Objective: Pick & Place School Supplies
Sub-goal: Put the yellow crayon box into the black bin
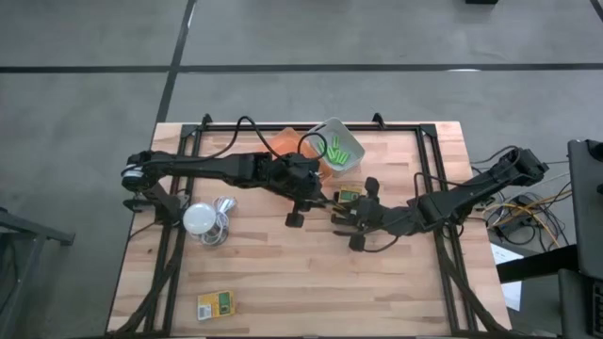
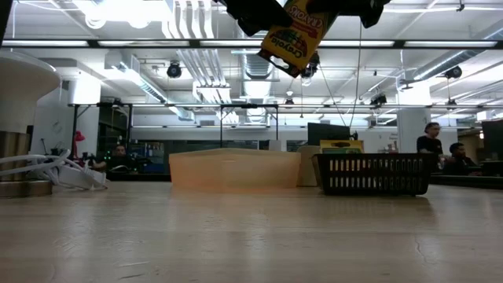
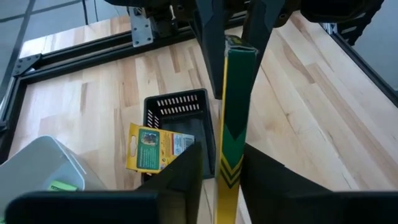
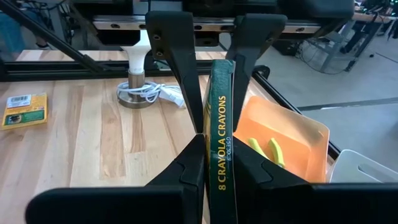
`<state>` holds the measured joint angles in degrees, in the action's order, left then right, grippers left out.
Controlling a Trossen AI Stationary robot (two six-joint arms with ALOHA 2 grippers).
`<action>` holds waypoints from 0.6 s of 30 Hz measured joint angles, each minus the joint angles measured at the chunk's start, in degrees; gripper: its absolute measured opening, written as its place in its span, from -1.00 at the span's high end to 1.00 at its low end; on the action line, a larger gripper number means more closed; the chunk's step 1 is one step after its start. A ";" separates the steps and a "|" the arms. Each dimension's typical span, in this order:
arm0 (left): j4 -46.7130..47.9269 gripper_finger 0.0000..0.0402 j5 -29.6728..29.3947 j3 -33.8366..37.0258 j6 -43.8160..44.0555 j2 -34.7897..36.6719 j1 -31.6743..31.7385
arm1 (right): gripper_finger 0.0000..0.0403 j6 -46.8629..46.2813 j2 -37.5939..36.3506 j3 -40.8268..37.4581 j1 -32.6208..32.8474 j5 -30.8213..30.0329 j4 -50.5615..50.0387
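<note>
Two claws meet over the middle of the bench (image 1: 283, 282), and between them we see one crayon box (image 4: 221, 149) held off the wood. The right claw (image 4: 219, 158) is clamped narrow on the box's flat faces. The left claw (image 3: 222, 165) flanks the same box from the opposite end; we cannot tell whether its fingers (image 3: 186, 168) press the card or stand just off it. In the low view the box (image 2: 292, 35) hangs tilted, high above the surface.

Directly below lies a black slotted basket (image 3: 179, 124) with a second yellow-and-green box (image 3: 155, 148) leaning on its rim. Farther off, an orange bin (image 4: 286, 146) holds green-handled pliers (image 4: 267, 149), and beside it a grey bin (image 1: 337, 146) holds lime-green sticks (image 1: 337, 151). To the left stands a white round lamp (image 1: 201, 219) with coiled cable. A third box (image 1: 216, 304) lies at the near left.
</note>
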<state>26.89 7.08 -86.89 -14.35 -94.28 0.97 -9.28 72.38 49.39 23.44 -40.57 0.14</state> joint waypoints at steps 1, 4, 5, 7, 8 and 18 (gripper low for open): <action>0.02 0.46 -0.01 0.00 0.07 0.00 0.02 | 0.81 0.00 0.00 0.00 0.00 0.08 0.00; 0.03 0.37 -0.05 0.00 1.29 0.00 0.05 | 0.81 0.04 0.00 0.00 0.00 0.10 0.00; 0.04 0.34 -0.17 0.00 1.46 0.00 0.05 | 0.81 0.18 0.00 0.00 0.01 0.11 -0.01; 0.04 0.27 -0.95 0.00 1.47 0.00 0.02 | 0.81 0.26 0.00 0.00 0.00 0.11 -0.02; 0.04 0.24 -1.19 0.00 1.51 0.00 0.02 | 0.81 0.26 0.00 0.00 0.00 0.11 -0.04; 0.09 -0.05 -1.36 0.02 2.94 0.00 0.02 | 0.81 0.31 0.00 0.00 0.00 0.11 -0.04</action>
<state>26.98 5.72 -86.87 -11.40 -94.28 0.99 -8.97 72.38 49.39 23.44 -40.47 0.10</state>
